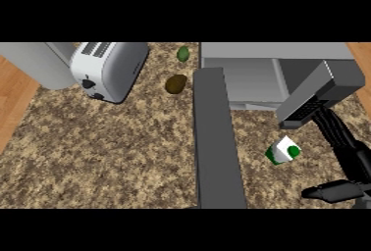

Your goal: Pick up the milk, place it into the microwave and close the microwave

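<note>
The milk point(283, 152) — a small white and green carton — sits tilted on the speckled tabletop point(101, 157), in front of the microwave point(275, 68) and just right of its open door point(216, 142), which juts out toward the view's lower edge. The right hand point(340, 147) comes in from the lower right, its forearm mostly out of view; its black fingers point(334, 128) run long and fairly straight just right of the milk, and the thumb point(334, 191) sticks out left below it. The hand is spread open — nothing is held, and I cannot tell whether the fingers touch the carton. The left hand does not show. At the upper left a white toaster point(109, 68) stands on the tabletop; between it and the microwave lie a brown oval thing point(175, 84) and, farther back, a small green one point(183, 53).
</note>
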Available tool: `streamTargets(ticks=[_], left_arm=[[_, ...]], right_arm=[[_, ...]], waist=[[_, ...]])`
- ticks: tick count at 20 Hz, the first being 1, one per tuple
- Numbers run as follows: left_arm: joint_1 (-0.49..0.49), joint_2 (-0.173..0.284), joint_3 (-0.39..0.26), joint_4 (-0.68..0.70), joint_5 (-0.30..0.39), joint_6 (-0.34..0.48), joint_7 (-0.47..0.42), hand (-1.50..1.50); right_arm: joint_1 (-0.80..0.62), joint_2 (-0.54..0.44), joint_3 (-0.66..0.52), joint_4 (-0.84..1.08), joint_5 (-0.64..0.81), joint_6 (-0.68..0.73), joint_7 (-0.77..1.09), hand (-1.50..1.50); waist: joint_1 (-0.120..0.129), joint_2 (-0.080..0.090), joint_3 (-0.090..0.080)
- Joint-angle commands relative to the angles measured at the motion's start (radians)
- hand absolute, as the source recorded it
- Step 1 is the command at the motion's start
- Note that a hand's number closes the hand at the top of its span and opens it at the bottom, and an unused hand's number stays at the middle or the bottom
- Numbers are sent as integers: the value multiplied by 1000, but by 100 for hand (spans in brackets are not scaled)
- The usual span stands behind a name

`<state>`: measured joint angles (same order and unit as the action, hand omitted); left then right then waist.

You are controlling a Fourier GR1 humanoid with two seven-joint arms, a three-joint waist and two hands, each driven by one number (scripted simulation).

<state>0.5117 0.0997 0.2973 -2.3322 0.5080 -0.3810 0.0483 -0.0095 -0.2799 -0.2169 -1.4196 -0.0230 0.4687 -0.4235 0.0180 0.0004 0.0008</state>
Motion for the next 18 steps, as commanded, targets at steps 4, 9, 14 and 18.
streamTargets(ticks=[4, 9, 14, 18], left_arm=[[59, 20, 80, -63, 165, -59, 18, -150], [72, 18, 124, -60, 200, -77, 16, -150], [43, -1, 102, -34, 161, -92, 8, -150], [98, 14, 163, -40, 240, -142, -10, -150]], right_arm=[[-56, -36, -3, 351, 162, -54, -252, -150], [-145, -38, 22, 614, 247, -102, -439, -150], [-231, -50, 33, 851, 329, -218, -593, -150], [-310, -72, 28, 964, 335, -223, -631, -150]], waist=[[6, 0, 1], [8, 2, 1], [9, 6, 2], [17, 4, 2]])
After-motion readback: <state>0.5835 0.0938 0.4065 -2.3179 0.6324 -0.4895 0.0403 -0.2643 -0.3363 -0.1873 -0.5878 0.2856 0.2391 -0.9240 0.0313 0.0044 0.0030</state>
